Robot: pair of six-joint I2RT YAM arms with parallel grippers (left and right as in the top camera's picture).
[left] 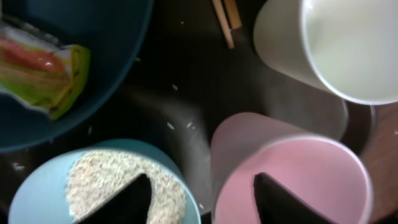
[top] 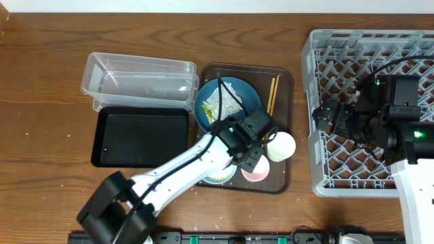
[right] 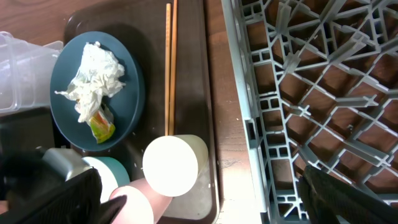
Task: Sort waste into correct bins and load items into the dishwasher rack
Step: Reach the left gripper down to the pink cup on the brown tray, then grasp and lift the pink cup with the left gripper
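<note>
Pink cup rim inside left tool, visible overhead.

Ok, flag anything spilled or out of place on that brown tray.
Loose rice grains lie scattered on the brown tray between the bowl, the pink cup and the blue plate: spilled. A crumpled tissue and a snack wrapper sit on that plate.
</note>
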